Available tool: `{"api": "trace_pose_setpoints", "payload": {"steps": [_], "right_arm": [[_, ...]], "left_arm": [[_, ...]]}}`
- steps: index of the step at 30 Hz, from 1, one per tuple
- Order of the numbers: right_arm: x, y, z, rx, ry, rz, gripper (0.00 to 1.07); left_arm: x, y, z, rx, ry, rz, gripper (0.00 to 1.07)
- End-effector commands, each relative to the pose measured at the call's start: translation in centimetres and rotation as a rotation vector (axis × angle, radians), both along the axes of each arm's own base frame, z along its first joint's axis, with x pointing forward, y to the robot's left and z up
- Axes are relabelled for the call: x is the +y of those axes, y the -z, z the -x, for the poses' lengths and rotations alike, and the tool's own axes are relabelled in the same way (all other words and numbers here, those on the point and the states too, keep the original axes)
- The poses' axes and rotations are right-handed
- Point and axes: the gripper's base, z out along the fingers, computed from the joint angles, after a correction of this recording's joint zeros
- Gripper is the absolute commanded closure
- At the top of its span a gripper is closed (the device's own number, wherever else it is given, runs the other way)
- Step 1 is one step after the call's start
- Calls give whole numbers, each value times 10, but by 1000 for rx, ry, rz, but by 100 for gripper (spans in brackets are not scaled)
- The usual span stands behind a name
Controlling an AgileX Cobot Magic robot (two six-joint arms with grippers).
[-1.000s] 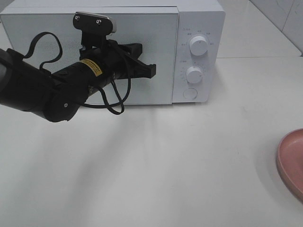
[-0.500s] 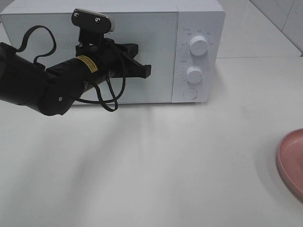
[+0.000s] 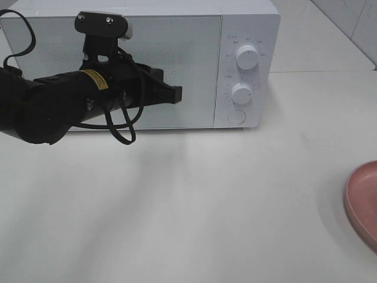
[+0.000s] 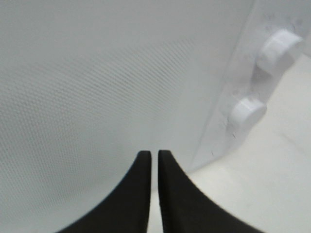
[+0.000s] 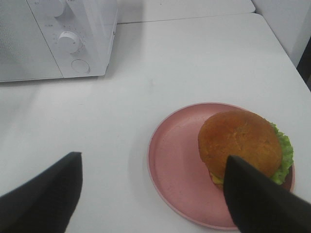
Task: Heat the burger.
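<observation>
The burger (image 5: 240, 145), with an orange-brown bun and green lettuce at its edge, sits on the round pink plate (image 5: 175, 170) in the right wrist view. My right gripper (image 5: 151, 162) hovers open above the plate, one finger to each side, touching nothing. In the high view the burger is out of frame and only the plate's rim (image 3: 362, 203) shows at the right edge. My left gripper (image 3: 177, 93) is shut and empty, its tips close in front of the white microwave's closed door (image 3: 188, 53). The left wrist view shows the left gripper (image 4: 153, 155) facing the door (image 4: 97, 73).
The microwave (image 3: 250, 17) stands at the back of the white table, with two knobs (image 3: 247, 57) (image 3: 241, 93) and a round button (image 3: 236, 117) on its right panel. The left arm's black body and cable lie across the door's left half.
The left arm has drawn back to the left along the microwave door, its shut tips sliding away from the control panel. The plate has not moved.
</observation>
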Motion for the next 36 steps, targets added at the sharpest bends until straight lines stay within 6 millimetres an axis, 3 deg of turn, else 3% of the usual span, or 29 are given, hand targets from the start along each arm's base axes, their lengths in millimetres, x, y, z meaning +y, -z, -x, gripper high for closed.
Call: {"api": "trace_pose_setpoints", "payload": {"steps": [1,2,3,4,5,6,7,12,17,24,27,29,30,31,33,34,36], "right_arm": [[0,0,4,-33,0,4,31],[0,0,4,-33,0,4,31],[0,0,4,-33,0,4,31],[0,0,4,-33,0,4,31],[0,0,4,-33,0,4,31],[0,0,4,-33,0,4,31],[0,0,4,-33,0,4,31],[0,0,4,-33,0,4,31],[0,0,4,-33,0,4,31],[0,0,4,-33,0,4,31],[0,0,4,-33,0,4,31],[0,0,4,-33,0,4,31],[0,0,4,-33,0,4,31],[0,0,4,-33,0,4,31],[0,0,4,-33,0,4,31],[0,0,4,-33,0,4,31],[0,0,4,-33,-1,5,31]], "left_arm": [[-1,0,8,66,19,-32,90],[0,2,15,143,41,-80,68],[1,6,21,220,57,-127,37],[1,6,21,220,57,-127,37],[4,10,28,305,70,-179,14],[4,10,28,305,70,-179,14],[6,11,31,347,77,-204,5],[15,10,48,521,100,-297,6],[34,-6,76,727,151,-446,7],[59,-24,81,815,110,-468,7],[89,-38,76,854,33,-442,7],[96,-41,76,862,17,-436,7],[113,-50,74,868,-30,-412,7],[113,-50,74,868,-30,-412,7],[140,-60,73,890,-103,-382,7],[140,-60,73,890,-103,-382,7],[167,-70,75,902,-180,-359,7]]}}
